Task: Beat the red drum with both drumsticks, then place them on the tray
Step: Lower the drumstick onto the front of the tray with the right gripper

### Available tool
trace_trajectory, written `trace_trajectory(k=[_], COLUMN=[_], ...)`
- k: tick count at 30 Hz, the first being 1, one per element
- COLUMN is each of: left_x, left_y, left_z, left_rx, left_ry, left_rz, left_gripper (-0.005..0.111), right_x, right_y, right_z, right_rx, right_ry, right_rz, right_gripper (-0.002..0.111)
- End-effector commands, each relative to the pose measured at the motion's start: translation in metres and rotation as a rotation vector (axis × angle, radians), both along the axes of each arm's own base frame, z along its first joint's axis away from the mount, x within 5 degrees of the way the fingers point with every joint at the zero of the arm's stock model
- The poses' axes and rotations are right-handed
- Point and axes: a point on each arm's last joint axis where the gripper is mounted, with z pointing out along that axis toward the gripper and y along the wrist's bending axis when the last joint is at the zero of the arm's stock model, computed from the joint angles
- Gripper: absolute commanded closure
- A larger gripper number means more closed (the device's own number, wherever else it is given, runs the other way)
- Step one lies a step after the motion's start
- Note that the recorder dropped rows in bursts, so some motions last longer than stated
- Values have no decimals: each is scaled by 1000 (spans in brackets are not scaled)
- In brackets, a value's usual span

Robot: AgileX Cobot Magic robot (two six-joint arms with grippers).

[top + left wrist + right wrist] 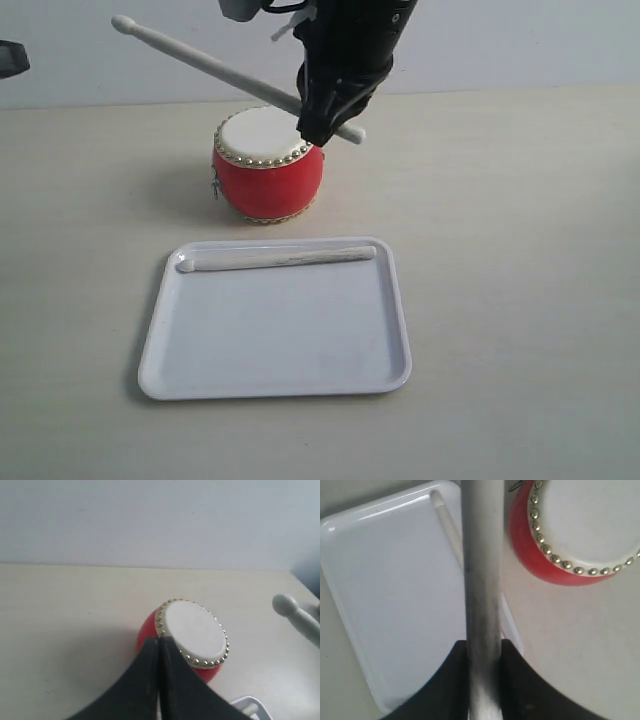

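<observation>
The red drum (pixel 267 165) stands upright on the table behind the white tray (pixel 275 370). One drumstick (pixel 275 259) lies along the tray's far rim. My right gripper (pixel 318 122) hangs over the drum's right edge, shut on the other drumstick (pixel 215 61), which slants up to the left. In the right wrist view that drumstick (pixel 480 565) runs between the fingers (pixel 515 675), with the drum (pixel 570 535) and the tray (pixel 385 590) below. My left gripper (pixel 159 642) is shut and empty far to the left of the drum (pixel 192 632); the held drumstick's tip (pixel 290 611) shows at the side.
The pale table (pixel 520 260) spreads wide around drum and tray, with a light wall behind. A dark piece of the left arm (pixel 12 58) pokes in at the exterior view's left edge.
</observation>
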Motion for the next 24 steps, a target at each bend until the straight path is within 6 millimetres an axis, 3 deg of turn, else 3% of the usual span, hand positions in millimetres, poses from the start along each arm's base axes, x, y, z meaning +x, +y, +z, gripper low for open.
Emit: trace_trajectory(k=[1,4,10,19,24], left_x=[-17,-23,-27,-28,-28], left_y=[-5,-6,-7,-8,-8], left_z=[16,20,24,25,25], left_rx=[96,101,115,110,110], left_ry=[-67,-85,-103,-108,-108], left_rz=[74,74,67,45,45], left_gripper=[107,107,107,107,107], right_x=[-23,-44,-76,-67,-65], right_y=[-17,-20,-2,11,18], right_z=[1,-23,-74,-144,-157], right_rx=[-28,-96,-285,-432,-410], right_ry=[11,86,151,217,197], right_rz=[71,114,278,243,255], right_gripper=[108,108,108,108,108])
